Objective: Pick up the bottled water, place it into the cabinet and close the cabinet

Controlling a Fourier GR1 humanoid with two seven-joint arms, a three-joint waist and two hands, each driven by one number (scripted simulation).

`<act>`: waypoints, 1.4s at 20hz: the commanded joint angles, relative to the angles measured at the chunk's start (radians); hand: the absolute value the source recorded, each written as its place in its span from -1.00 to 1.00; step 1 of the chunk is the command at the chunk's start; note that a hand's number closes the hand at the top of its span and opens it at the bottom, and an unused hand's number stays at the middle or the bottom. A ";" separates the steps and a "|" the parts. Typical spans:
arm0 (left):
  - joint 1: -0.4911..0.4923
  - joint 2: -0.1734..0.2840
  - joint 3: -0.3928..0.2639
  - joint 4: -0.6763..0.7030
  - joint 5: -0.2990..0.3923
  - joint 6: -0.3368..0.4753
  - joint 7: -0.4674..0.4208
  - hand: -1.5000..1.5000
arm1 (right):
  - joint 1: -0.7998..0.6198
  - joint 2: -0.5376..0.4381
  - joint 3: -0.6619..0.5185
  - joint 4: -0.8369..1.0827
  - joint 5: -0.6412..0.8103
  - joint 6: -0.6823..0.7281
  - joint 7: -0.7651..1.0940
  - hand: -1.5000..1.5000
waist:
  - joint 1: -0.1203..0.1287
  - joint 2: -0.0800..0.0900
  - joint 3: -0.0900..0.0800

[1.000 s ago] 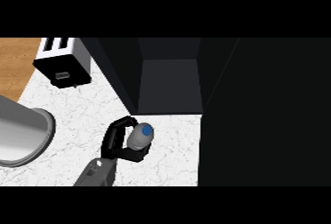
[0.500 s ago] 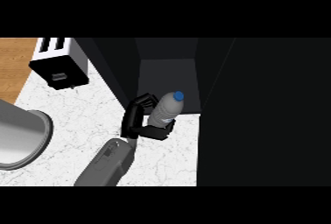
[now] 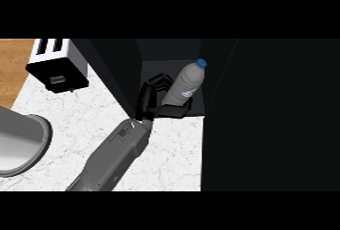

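The water bottle (image 3: 185,85) is clear with a blue cap and leans with the cap toward the upper right. It sits at the mouth of the dark cabinet (image 3: 166,49), over the front edge of its floor. My left hand (image 3: 145,99) is shut on the bottle's lower half, fingers curled round the far side and thumb under its base. The grey forearm runs down to the lower left. The cabinet door (image 3: 266,117) stands open as a large dark panel on the right. My right hand shows nowhere.
A white and black toaster (image 3: 56,65) stands on the marble counter (image 3: 73,117) at the upper left. A large grey metal pot (image 3: 16,143) fills the left edge. Wood-coloured surface (image 3: 13,67) lies beyond the counter's left rim.
My left hand has carried the bottle up and away from the counter into the cabinet opening, and the bottle has tipped from nearly end-on to leaning.
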 commanded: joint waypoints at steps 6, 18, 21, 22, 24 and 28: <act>-0.203 0.000 0.051 0.245 0.060 0.109 0.019 1.00 | 0.037 -0.015 -0.022 -0.115 -0.071 0.019 0.035 -1.00 | -0.013 0.011 0.000; -0.378 0.046 0.052 0.566 -0.053 0.314 0.019 -1.00 | 0.063 -0.041 -0.071 -0.072 -0.085 0.084 -0.052 -1.00 | -0.041 0.022 0.000; -0.432 0.036 0.059 0.600 -0.059 0.351 0.042 -1.00 | 0.028 -0.040 -0.096 -0.111 -0.127 0.084 -0.017 -1.00 | -0.030 0.027 -0.001; -0.450 0.004 0.058 0.605 -0.069 0.398 0.020 -1.00 | 0.013 -0.026 -0.085 -0.048 -0.113 0.083 -0.030 -1.00 | -0.033 0.026 0.000; -0.423 0.001 0.086 0.572 -0.048 0.355 -0.057 -1.00 | -0.034 -0.010 -0.071 -0.039 -0.101 0.077 -0.014 -1.00 | -0.024 0.031 -0.001; -0.417 0.016 0.175 0.463 0.025 0.276 -0.186 -1.00 | 0.016 -0.032 -0.083 -0.060 -0.096 0.100 -0.025 -1.00 | -0.024 0.027 -0.003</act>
